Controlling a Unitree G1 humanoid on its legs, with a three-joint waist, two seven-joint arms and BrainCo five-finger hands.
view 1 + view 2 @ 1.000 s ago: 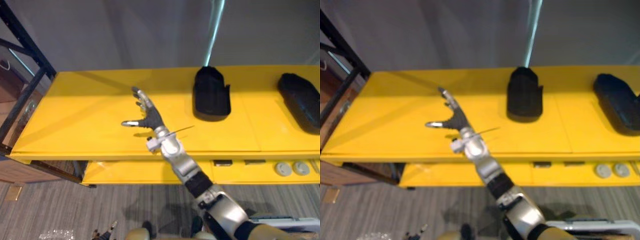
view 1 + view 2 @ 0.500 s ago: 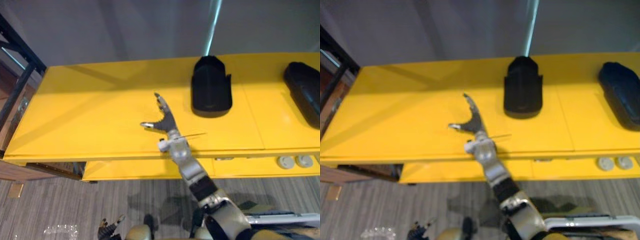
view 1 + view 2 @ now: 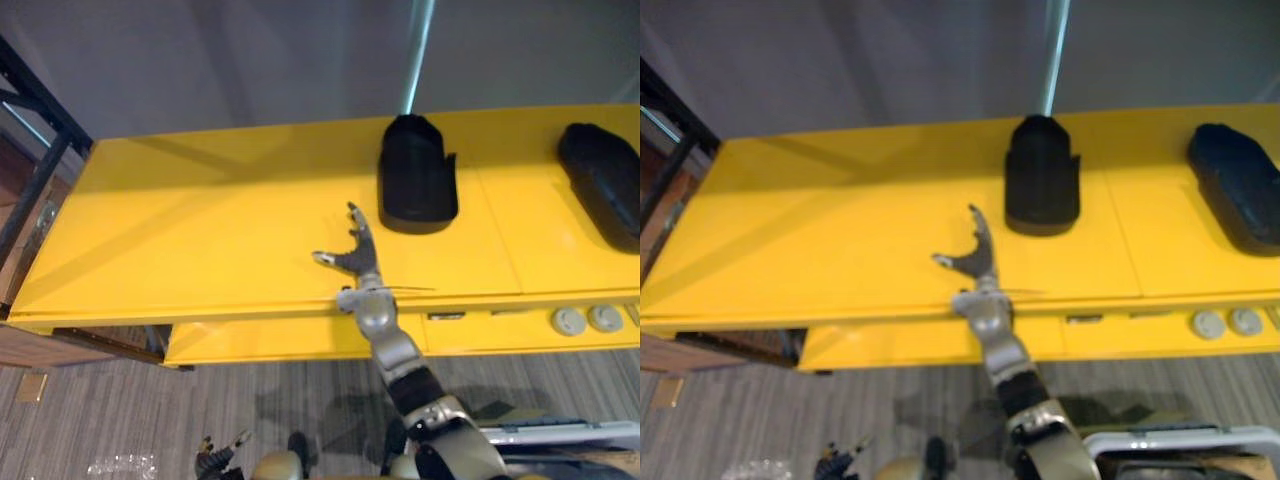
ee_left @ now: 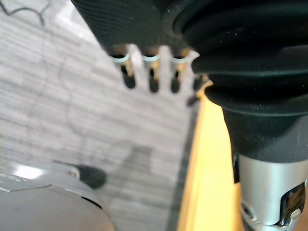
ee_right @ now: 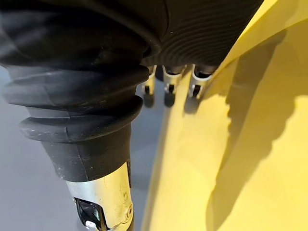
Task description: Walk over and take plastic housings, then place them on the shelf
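Yellow shelf (image 3: 180, 230) carries two black, rounded, perhaps hollow housings (image 3: 417, 185).

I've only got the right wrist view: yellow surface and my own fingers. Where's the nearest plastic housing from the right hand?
Observer: A black housing sits on the yellow shelf, farther back than the right hand and off to its right, with a gap between them.
Operator: Any other housing up there?
Observer: Yes, a second housing lies at the shelf's far right end.
Operator: And the left hand?
Observer: The left hand hangs low over the grey floor beside the shelf's edge, fingers open, holding nothing.
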